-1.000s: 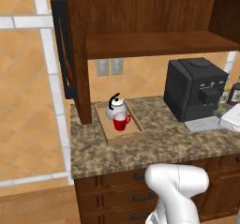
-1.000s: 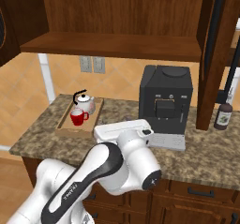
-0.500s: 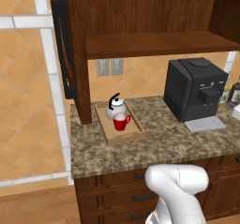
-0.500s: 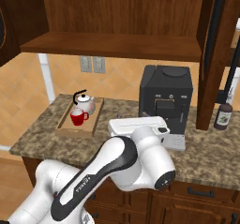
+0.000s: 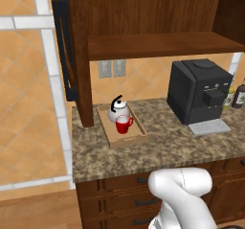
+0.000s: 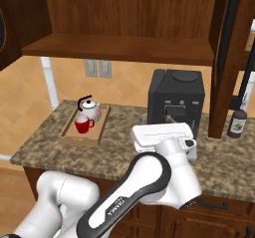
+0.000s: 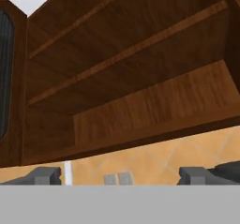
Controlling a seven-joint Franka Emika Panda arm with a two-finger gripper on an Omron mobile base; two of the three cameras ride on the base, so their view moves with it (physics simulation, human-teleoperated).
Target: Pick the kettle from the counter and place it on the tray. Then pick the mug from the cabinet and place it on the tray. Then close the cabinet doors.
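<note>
kettle [image 5: 116, 111], mug [image 5: 123, 124] on tray [image 5: 135, 138]

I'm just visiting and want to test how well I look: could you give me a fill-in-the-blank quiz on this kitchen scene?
1. The red mug stands on the ____, right beside the kettle.
2. The cabinet doors are ____.
3. The claw has its fingers spread ____.

Missing words: tray; open; open

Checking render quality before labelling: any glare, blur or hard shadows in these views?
Left base view: flat, even light, no glare, kettle and mug crisp in the tray. Right base view: the same, with only a faint shadow under the cabinet. Hand view: sharp but coarse wood grain, with the open pincer at the bottom.
</note>
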